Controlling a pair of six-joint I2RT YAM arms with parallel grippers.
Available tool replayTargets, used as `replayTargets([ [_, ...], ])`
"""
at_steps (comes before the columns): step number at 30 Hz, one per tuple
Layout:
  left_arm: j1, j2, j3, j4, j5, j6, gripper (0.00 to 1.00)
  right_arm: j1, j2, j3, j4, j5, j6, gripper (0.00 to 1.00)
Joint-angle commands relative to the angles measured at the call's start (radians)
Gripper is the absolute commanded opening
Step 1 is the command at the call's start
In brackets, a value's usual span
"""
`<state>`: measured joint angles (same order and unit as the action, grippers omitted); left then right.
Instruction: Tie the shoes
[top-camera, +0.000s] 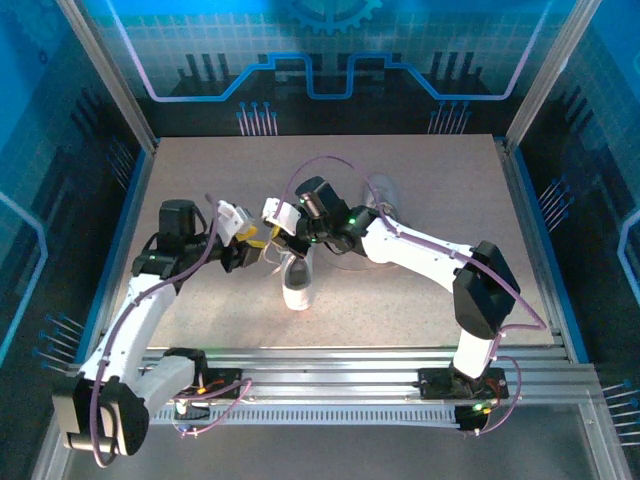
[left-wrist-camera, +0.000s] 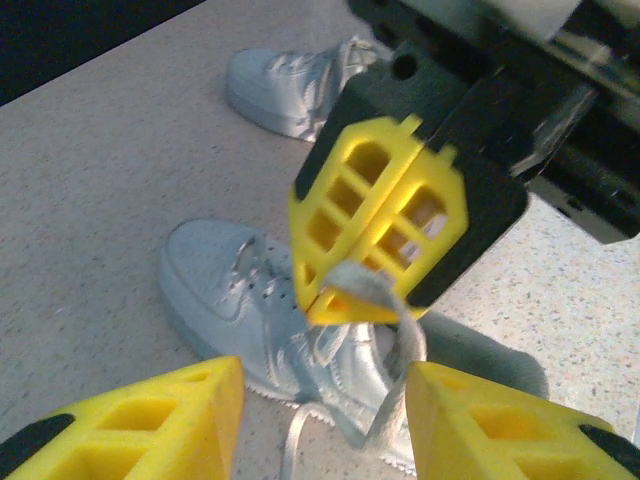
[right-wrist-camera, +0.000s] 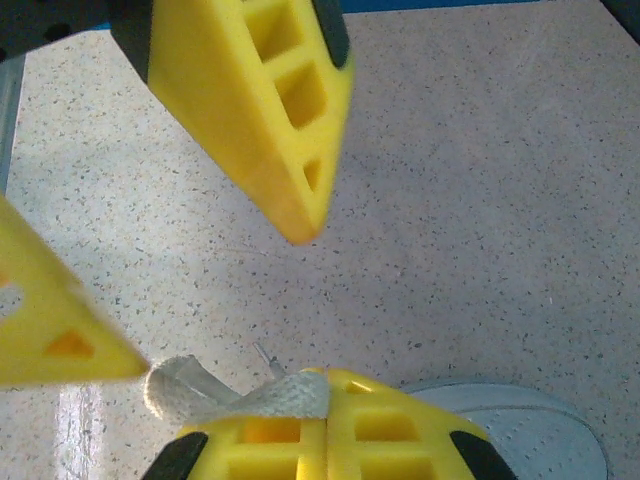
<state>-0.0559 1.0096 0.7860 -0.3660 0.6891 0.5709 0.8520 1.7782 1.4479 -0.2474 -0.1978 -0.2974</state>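
Observation:
Two pale shoes lie on the table. The nearer shoe (top-camera: 298, 285) (left-wrist-camera: 250, 310) sits under both grippers, heel toward the arms' bases. The far shoe (top-camera: 386, 203) (left-wrist-camera: 290, 85) lies behind the right arm, partly hidden. My right gripper (top-camera: 284, 240) (left-wrist-camera: 335, 305) (right-wrist-camera: 328, 388) hangs above the near shoe, shut on a flat pale lace (left-wrist-camera: 400, 330) (right-wrist-camera: 250, 395) that loops down to the shoe. My left gripper (top-camera: 254, 248) (left-wrist-camera: 325, 420) faces it at close range, its yellow fingers (left-wrist-camera: 150, 420) apart. The lace hangs just beside its right finger and nothing is pinched.
The speckled beige tabletop (top-camera: 420, 290) has free room on the right and at the back. Metal frame posts and blue panels enclose it. A slotted rail (top-camera: 330, 365) runs along the near edge by the arm bases.

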Motion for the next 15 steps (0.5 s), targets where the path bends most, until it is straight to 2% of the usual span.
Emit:
replayTargets([
  [1, -0.029, 0.014, -0.007, 0.077, 0.051, 0.002, 0.48, -0.002, -0.023, 0.045, -0.045, -0.006, -0.017, 0.00],
  [5, -0.050, 0.061, 0.013, 0.052, 0.027, 0.028, 0.47, -0.002, -0.016, 0.056, -0.058, -0.011, -0.019, 0.00],
  [6, -0.056, 0.074, 0.022, 0.037, 0.014, 0.038, 0.43, -0.003, -0.014, 0.059, -0.059, -0.013, -0.018, 0.00],
  [8, -0.061, 0.094, 0.035, 0.019, 0.011, 0.051, 0.32, -0.002, -0.011, 0.064, -0.063, -0.018, -0.018, 0.00],
  [11, -0.065, 0.101, 0.047, 0.010, 0.015, 0.056, 0.03, -0.005, -0.011, 0.063, -0.060, -0.023, -0.017, 0.00],
  [12, -0.064, 0.097, 0.050, 0.009, 0.013, 0.055, 0.00, -0.009, -0.016, 0.057, -0.052, -0.023, -0.010, 0.00],
  [13, -0.064, 0.092, 0.050, 0.011, 0.007, 0.052, 0.00, -0.016, -0.022, 0.040, -0.031, -0.031, 0.008, 0.09],
  [15, -0.064, 0.079, 0.055, 0.009, 0.001, 0.047, 0.00, -0.053, -0.053, -0.030, 0.067, -0.111, 0.078, 0.32],
])
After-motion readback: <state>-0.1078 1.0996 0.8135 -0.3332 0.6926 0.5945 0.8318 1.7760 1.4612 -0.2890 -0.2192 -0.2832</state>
